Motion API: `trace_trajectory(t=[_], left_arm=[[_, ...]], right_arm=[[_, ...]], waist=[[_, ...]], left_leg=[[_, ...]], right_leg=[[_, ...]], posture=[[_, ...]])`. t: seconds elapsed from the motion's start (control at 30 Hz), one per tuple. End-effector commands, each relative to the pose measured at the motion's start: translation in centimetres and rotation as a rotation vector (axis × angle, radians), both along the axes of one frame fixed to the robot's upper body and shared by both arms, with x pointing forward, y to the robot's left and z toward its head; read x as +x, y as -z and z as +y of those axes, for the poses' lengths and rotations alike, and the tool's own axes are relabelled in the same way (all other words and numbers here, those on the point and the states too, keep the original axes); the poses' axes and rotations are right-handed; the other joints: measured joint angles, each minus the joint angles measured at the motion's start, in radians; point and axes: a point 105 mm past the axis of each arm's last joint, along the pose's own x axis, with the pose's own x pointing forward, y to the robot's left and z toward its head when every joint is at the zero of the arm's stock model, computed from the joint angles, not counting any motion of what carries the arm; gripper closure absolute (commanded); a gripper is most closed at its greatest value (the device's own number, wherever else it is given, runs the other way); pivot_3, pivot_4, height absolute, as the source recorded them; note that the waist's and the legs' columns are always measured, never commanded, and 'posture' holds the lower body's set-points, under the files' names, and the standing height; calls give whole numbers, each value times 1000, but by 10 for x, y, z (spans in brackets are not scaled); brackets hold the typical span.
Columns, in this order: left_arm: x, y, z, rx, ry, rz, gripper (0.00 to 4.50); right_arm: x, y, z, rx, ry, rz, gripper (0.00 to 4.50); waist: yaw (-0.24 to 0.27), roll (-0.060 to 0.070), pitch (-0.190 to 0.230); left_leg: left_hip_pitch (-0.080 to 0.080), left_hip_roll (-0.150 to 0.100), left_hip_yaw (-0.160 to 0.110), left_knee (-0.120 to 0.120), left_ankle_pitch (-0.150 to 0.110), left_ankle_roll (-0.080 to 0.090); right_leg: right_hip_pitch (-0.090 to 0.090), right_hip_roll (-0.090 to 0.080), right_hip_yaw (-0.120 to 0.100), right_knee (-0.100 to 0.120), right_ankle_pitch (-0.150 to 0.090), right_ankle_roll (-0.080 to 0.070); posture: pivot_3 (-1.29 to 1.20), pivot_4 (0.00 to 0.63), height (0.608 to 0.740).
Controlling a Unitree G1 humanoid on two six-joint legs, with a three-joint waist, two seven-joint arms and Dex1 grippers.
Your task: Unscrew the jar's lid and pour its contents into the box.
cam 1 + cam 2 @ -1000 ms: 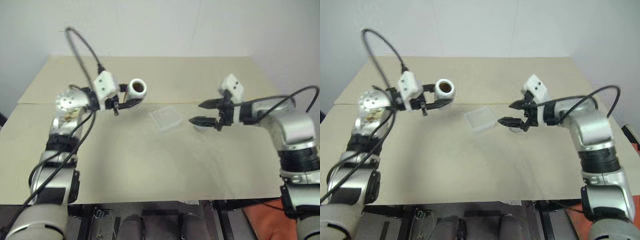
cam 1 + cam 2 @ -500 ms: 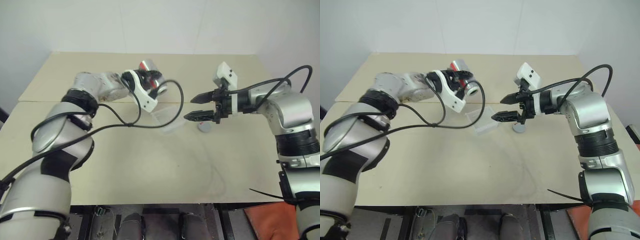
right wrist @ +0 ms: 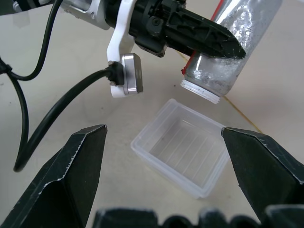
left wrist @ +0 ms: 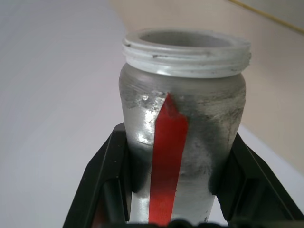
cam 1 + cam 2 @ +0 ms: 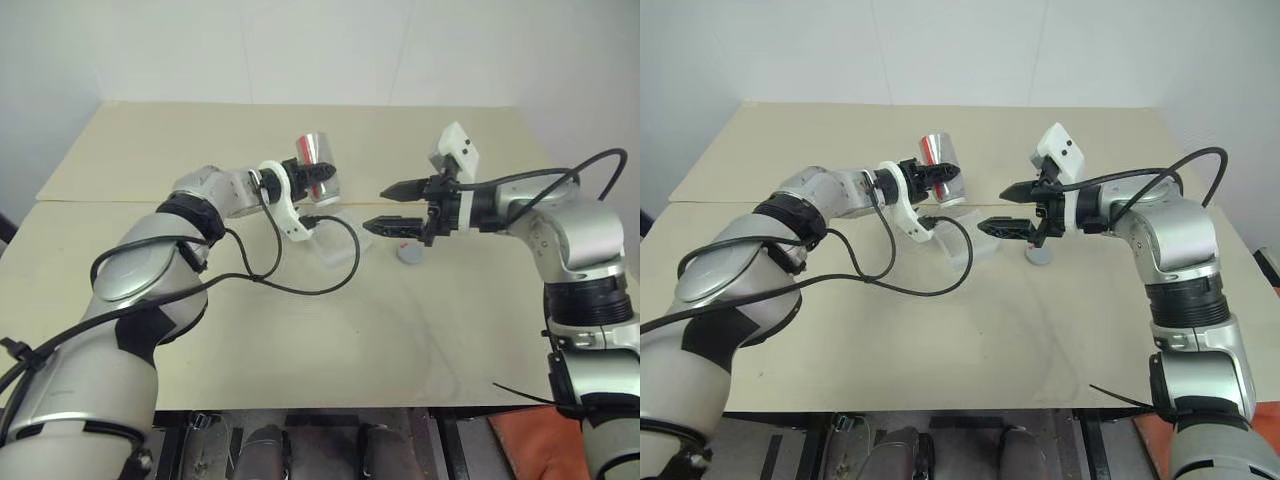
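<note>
Pouring is underway: the uncapped jar (image 3: 223,45) is held tipped over the box (image 3: 183,152) by the left gripper (image 5: 305,185); the lid (image 5: 408,254) is set aside, the right gripper (image 5: 385,208) spread empty, and the box seemingly unfilled.

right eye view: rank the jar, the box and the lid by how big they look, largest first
1. The jar, tipped in the left gripper above the box.
2. The box, partly behind a cable; near the jar, so unsure.
3. The lid, clearly smallest, on the table.
</note>
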Motion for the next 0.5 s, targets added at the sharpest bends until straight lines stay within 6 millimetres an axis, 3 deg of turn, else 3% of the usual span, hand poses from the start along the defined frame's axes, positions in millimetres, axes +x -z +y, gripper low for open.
trace_trajectory(t=[0.03,0.2,0.33,0.43,0.5], left_arm=[[-5,-18,-9,-22,80,-89,2596],[-10,-24,-13,-89,131,-83,2596],[-6,-21,3,-144,74,-48,2596],[-4,-19,23,-329,7,76,2596],[-6,-20,34,-544,-30,241,2596]], right_arm=[[-7,-16,-1,37,-5,-57,22],[-7,-13,-1,38,0,-49,22],[-7,-12,-3,53,9,-40,22],[-7,-11,-3,79,23,-34,22],[-7,-12,-5,84,30,-30,22]], waist=[[1,0,0],[0,0,0],[-1,0,0],[-5,0,0],[-9,0,0]], left_leg=[[0,0,0,0,0,0],[0,0,0,0,0,0],[0,0,0,1,0,0],[1,0,0,1,0,0],[1,0,0,1,1,-1]], right_leg=[[0,0,0,0,0,0],[0,-1,0,0,0,0],[0,-1,0,1,0,0],[0,-1,0,1,0,0],[0,-1,0,1,0,0]], posture=[[0,150,740],[0,150,740],[0,150,740],[0,150,740],[0,150,740]])
